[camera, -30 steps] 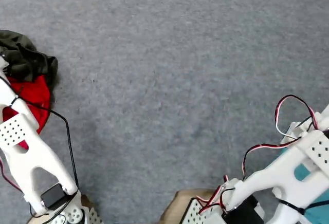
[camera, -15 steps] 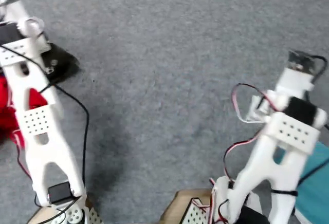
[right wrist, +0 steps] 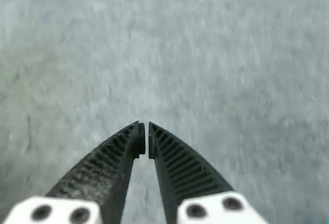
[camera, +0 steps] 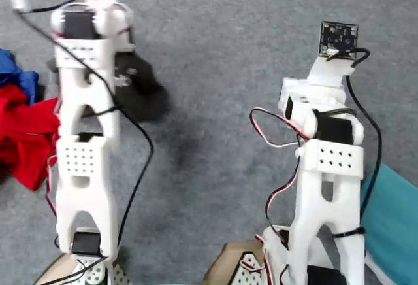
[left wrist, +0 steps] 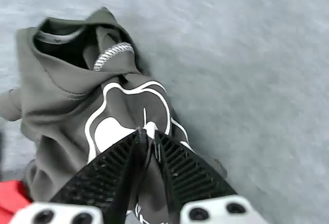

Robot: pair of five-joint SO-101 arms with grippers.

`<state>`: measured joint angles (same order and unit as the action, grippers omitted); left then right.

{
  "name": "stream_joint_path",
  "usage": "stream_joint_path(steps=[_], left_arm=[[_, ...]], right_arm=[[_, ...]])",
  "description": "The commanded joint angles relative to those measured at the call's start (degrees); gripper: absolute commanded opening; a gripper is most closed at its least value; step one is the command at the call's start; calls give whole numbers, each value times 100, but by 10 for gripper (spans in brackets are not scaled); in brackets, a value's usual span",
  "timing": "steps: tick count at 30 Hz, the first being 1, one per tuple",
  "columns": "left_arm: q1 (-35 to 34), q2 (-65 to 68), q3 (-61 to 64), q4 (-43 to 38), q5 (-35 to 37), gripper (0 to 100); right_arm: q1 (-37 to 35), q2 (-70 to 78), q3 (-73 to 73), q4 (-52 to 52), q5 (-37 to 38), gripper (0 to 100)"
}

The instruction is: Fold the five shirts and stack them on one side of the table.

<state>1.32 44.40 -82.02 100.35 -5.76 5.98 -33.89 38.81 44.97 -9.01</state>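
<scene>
Pinching a thin fold of the dark olive shirt [left wrist: 56,106], your left gripper [left wrist: 146,136] is clenching its two black fingers [left wrist: 110,165] on the cloth right at the white printed outline [left wrist: 105,98], with the collar opening [left wrist: 67,41] lying farther off. From the high camera, that shirt is lying crumpled at about ten o'clock from the middle of the grey table [camera: 222,50], partly tucked under your left arm [camera: 81,134]. The red shirt [camera: 26,134] is sitting bunched at nine o'clock by the table's edge, and the blue shirt [camera: 12,76] is touching it on the far side. Your right gripper [right wrist: 144,141] is hanging over bare grey table surface with its fingers pressed nearly tip to tip, gripping no cloth. Your right arm [camera: 330,167] is standing at about four o'clock, and the teal shirt [camera: 395,223] is lying just beside it at the four o'clock edge, well apart from the other three shirts.
</scene>
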Motion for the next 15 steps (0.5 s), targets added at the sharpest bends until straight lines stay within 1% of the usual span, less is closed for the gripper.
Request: stream_joint_path(steps=[1,3,5,6,7,9,11,13,15], left_arm=[[756,-840,747,62,62,22],[1169,-1103,1196,53,167,24],[1512,-1279,1582,53,580,32],[1679,-1314,1802,53,782,58],[1820,-1349,2031,53,976,105],[1934,-1376,2391,53,1547,202],[1749,-1376,2470,53,2048,243],[1433,-1376,2453,44,2171,247],[1090,-1367,2444,44,2154,247]], right_arm=[[-92,119,136,-862,-53,82],[-198,435,48,-1099,-53,155],[-374,963,-163,-1222,-62,221],[-479,1279,-330,-1231,-105,243],[-558,1631,-541,-1231,-281,260],[-602,2378,-1086,-1266,-888,279],[-602,3178,-1780,-1380,-1442,295],[-637,3969,-2589,-1363,-1793,303],[-840,4752,-3363,-1363,-2031,301]])
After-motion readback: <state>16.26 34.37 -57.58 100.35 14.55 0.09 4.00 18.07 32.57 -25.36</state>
